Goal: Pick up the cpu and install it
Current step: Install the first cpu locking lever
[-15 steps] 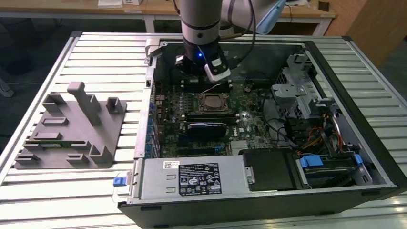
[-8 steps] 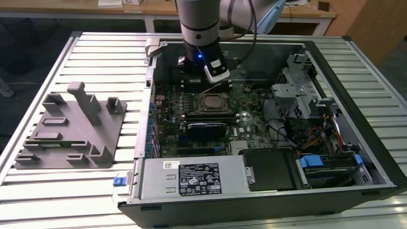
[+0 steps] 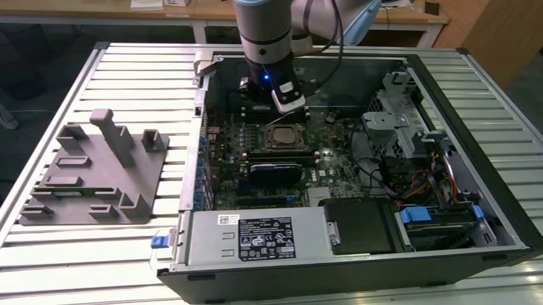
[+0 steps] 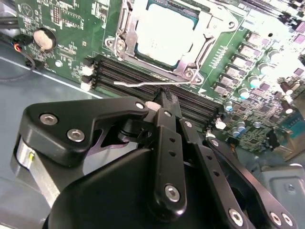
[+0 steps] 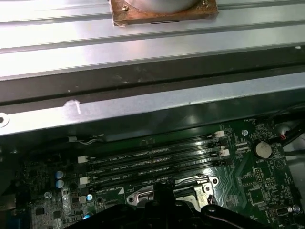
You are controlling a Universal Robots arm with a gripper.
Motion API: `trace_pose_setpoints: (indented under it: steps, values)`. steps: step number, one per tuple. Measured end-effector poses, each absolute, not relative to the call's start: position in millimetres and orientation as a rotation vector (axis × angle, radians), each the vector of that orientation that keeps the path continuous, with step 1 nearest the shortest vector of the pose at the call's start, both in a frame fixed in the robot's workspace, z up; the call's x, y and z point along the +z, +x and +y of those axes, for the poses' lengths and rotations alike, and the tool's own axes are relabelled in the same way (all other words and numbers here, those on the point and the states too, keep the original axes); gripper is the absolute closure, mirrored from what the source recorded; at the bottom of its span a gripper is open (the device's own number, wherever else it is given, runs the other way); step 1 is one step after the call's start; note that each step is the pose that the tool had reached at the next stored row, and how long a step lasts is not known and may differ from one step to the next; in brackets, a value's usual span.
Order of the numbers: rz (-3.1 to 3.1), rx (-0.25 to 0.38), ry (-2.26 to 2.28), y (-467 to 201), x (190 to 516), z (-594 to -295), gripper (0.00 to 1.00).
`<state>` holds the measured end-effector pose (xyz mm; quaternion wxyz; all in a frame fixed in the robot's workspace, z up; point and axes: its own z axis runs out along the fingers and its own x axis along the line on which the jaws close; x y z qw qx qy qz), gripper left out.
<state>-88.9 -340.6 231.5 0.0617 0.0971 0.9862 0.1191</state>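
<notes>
The jaws are closed, holding nothing; in the second wrist view the gripper [image 4: 164,95] has its black fingertips pressed together just above the thin metal socket lever [image 4: 152,84], beside the memory slots [image 4: 143,76]. The cpu [image 4: 164,28] lies seated in its socket under the metal load frame [image 4: 190,62] on the green motherboard [image 4: 57,28]. In the exterior view the arm [image 3: 267,38] reaches into the open computer case [image 3: 475,127]; a grey fixture tray [image 3: 93,171] sits on the slatted worktop [image 3: 127,70], at the exterior view's left.

One cpu [image 4: 164,29]; one tool [image 4: 164,98]
</notes>
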Motion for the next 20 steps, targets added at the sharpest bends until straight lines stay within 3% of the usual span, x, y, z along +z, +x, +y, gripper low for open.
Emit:
trace_pose_setpoints:
  steps: [20]
  values:
    - [2.951,0.348,0.450,-83.0,223.6,-335.9,0.89]
